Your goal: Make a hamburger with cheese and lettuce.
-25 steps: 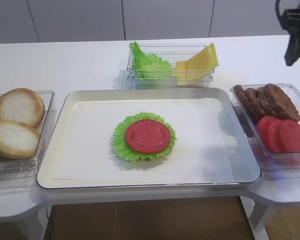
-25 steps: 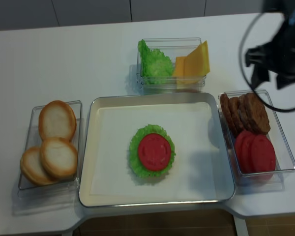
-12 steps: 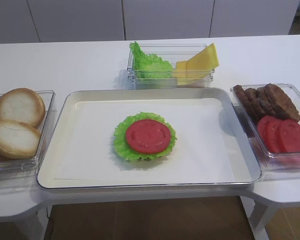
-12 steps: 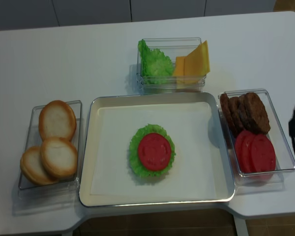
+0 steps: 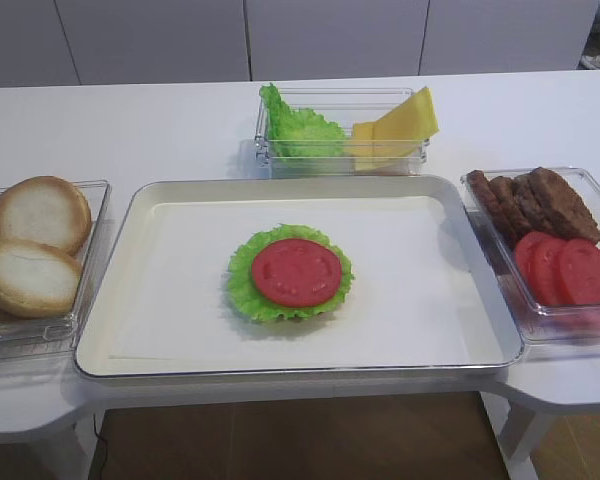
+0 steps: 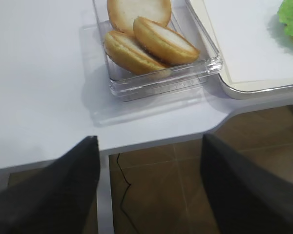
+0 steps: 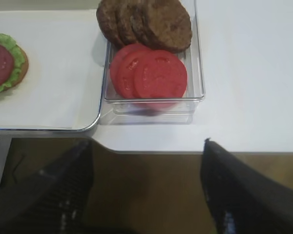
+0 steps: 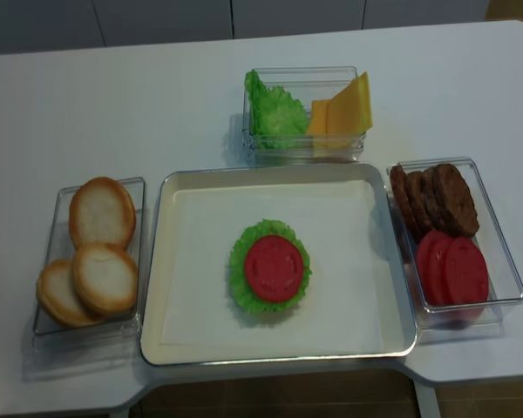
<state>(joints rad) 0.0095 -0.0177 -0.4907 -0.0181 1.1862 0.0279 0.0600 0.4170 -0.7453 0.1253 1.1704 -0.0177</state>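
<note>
The hamburger is a green lettuce leaf topped with a red tomato slice, lying mid-tray; it also shows in the second high view and at the left edge of the right wrist view. Yellow-orange cheese slices and spare lettuce share a clear bin behind the tray. My right gripper is open and empty, held over the floor in front of the table's right corner. My left gripper is open and empty, over the floor off the table's left front. Neither gripper shows in the high views.
A metal tray with white paper fills the middle. A clear bin of bun halves sits left, also in the left wrist view. A clear bin right holds brown patties and tomato slices.
The right arm, seen at the upper right one second ago, has drawn back out of both high views. The food has not moved.
</note>
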